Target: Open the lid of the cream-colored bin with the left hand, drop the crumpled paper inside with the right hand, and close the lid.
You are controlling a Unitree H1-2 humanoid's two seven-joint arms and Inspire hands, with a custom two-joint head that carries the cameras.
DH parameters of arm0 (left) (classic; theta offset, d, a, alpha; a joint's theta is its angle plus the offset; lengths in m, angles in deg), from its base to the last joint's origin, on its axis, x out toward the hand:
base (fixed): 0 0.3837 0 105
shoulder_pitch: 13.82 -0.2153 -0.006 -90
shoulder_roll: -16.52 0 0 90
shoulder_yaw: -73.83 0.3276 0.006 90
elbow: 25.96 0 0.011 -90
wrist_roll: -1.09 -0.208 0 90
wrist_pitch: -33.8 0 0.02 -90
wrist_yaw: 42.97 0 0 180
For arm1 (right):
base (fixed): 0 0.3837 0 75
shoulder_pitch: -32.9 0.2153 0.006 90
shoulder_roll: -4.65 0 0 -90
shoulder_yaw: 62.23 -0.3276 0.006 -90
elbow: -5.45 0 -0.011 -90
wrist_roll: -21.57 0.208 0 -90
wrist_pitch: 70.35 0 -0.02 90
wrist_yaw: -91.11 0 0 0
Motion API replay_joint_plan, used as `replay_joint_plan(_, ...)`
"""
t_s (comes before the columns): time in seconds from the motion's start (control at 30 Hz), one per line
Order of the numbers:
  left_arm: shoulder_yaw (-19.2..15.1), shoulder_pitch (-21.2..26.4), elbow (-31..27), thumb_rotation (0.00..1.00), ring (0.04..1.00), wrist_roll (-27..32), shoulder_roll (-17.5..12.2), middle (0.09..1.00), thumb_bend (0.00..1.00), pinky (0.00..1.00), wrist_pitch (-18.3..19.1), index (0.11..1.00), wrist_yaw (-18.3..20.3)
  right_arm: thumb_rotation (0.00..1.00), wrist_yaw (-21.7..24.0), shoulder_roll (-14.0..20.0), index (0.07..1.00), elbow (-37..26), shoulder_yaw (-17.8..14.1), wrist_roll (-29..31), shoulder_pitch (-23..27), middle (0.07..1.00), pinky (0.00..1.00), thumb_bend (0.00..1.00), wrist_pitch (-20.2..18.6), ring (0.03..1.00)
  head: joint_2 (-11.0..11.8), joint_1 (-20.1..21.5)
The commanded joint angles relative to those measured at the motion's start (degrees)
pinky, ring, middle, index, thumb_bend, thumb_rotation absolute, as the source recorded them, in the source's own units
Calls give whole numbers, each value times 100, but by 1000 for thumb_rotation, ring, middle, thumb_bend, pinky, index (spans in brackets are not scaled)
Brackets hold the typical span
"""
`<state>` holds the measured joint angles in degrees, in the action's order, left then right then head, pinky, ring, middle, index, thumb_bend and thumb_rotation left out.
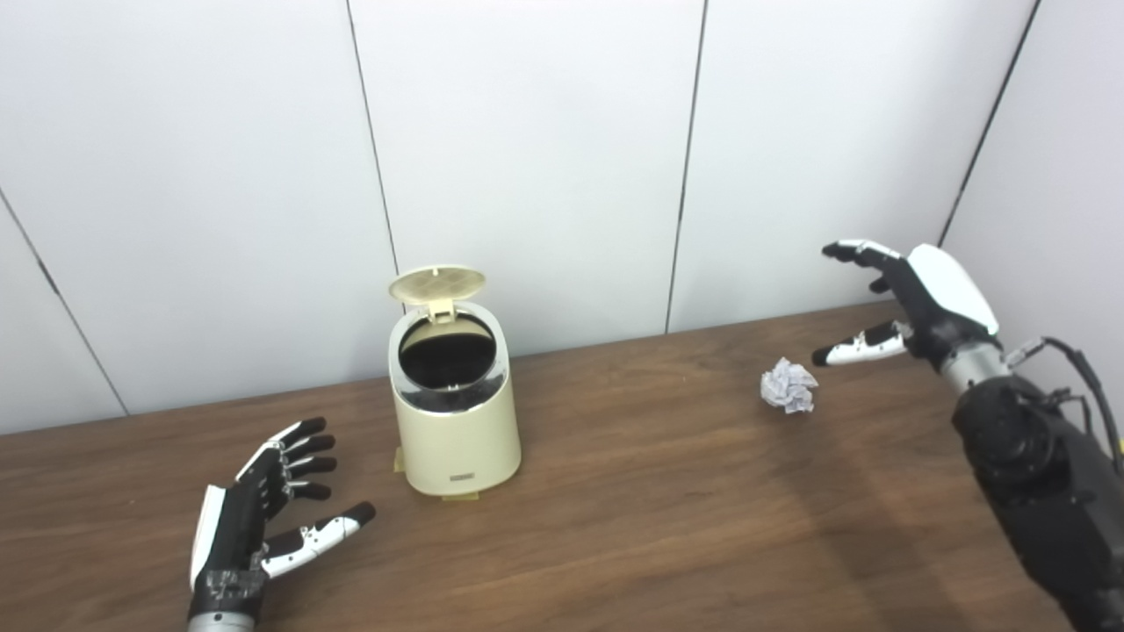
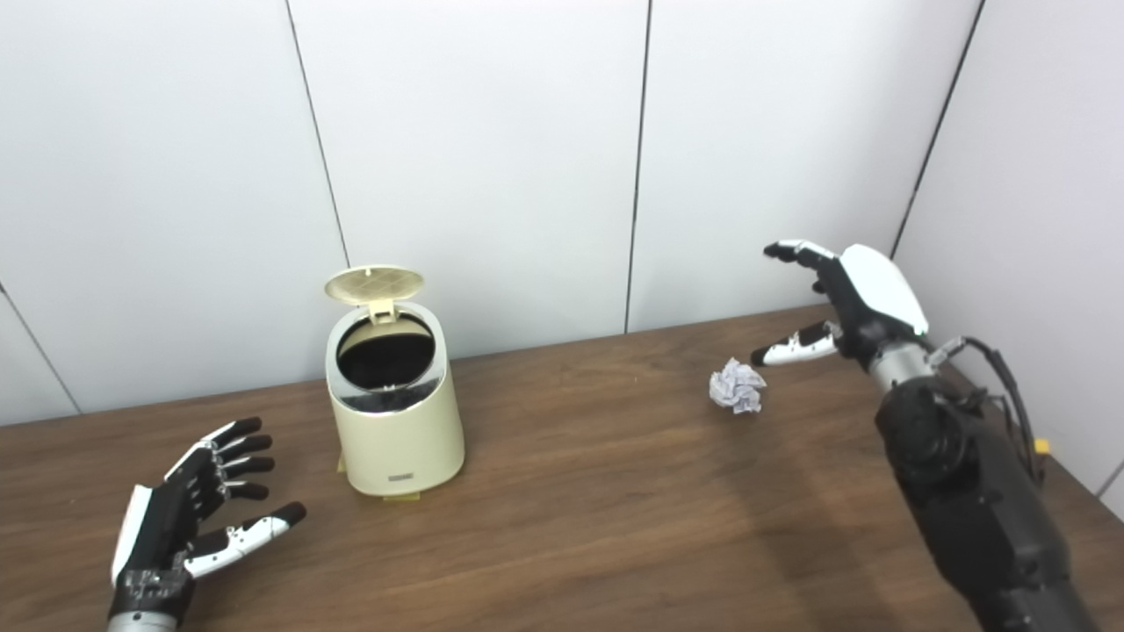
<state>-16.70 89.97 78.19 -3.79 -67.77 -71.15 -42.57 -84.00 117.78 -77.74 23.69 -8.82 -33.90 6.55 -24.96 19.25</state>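
Bin: your cream bin point(image 1: 454, 412) stands upright on the bench point(image 1: 632, 491), left of the middle and near the wall.
Lid: you have the lid point(image 1: 437, 284) swung up on its rear hinge, standing open above the mouth; you can see the dark inside.
Paper: your crumpled paper point(image 1: 788, 384) lies on the bench, well right of the bin, touching neither hand.
Left hand: your left hand point(image 1: 263, 505) sits low over the bench just left of the bin, palm turned toward it, fingers spread wide, holding nothing and clear of the bin.
Right hand: your right hand point(image 1: 904, 303) is raised above the bench just right of the paper, fingers spread wide and empty, with the thumb tip near the paper but apart from it.
Wall: you face white panels point(image 1: 527, 158) behind the bench.
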Motion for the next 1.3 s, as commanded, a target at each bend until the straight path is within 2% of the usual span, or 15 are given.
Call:
replay_joint_plan(0.0, -31, -68, 194, 21, 715, 99, -49, 772, 754, 620, -117, 837, 52, 154, 132, 191, 837, 56, 116, -112, 338, 878, 743, 863, -152, 892, -1, 6)
replay_joint_plan(0.1, -47, -61, 224, 39, 720, 113, -70, 772, 752, 642, -131, 838, 76, 126, -23, 170, 820, 558, 296, -159, 526, 847, 719, 892, 0, 867, -17, 8)
replay_joint_plan(0.2, -62, -72, 202, 26, 720, 207, -79, 774, 745, 644, -104, 838, 150, 103, -51, 90, 804, 957, 428, -151, 689, 813, 725, 890, -34, 834, -27, 16)
replay_joint_plan(0.27, -68, -95, 150, 27, 725, 268, -86, 778, 740, 648, -53, 843, 206, 123, -47, 44, 800, 1236, 528, -153, 794, 798, 744, 879, -43, 816, -45, 12)
replay_joint_plan(0.43, -87, -139, 45, 39, 731, 276, -93, 786, 736, 649, 34, 844, 269, 180, -208, -17, 768, 1969, 715, -5, 971, 721, 748, 901, 571, 740, -80, 6)
replay_joint_plan(0.53, -89, -157, 9, 26, 731, 261, -94, 786, 732, 654, 32, 842, 287, 210, -324, -75, 753, 2302, 838, -45, 1065, 710, 803, 916, 676, 757, -121, -24)
replay_joint_plan(0.63, -93, -168, -9, 34, 726, 265, -89, 778, 737, 658, 40, 839, 289, 185, -352, -114, 753, 2446, 986, -108, 1117, 717, 735, 899, 639, 744, -143, -38)
replay_joint_plan(0.73, -99, -185, -58, 36, 729, 278, -78, 779, 741, 652, 106, 839, 293, 206, -352, -141, 745, 2490, 1072, -86, 1132, 728, 688, 891, 598, 725, -161, -44)
replay_joint_plan(1.0, -88, -179, -50, 40, 731, 211, -94, 778, 738, 653, 98, 841, 273, 223, -296, -111, 721, 2543, 1310, -172, 1150, 726, 760, 871, 561, 770, -192, -57)
replay_joint_plan(1.17, -81, -175, -75, 45, 728, 171, -95, 778, 740, 641, 130, 839, 260, 220, -170, -99, 705, 2475, 1293, -115, 1120, 735, 717, 855, 444, 762, -217, -67)
replay_joint_plan(1.27, -79, -177, -96, 41, 726, 192, -93, 778, 736, 631, 152, 839, 282, 191, -120, -80, 692, 2477, 1269, -53, 1107, 687, 647, 834, 512, 677, -241, -90)
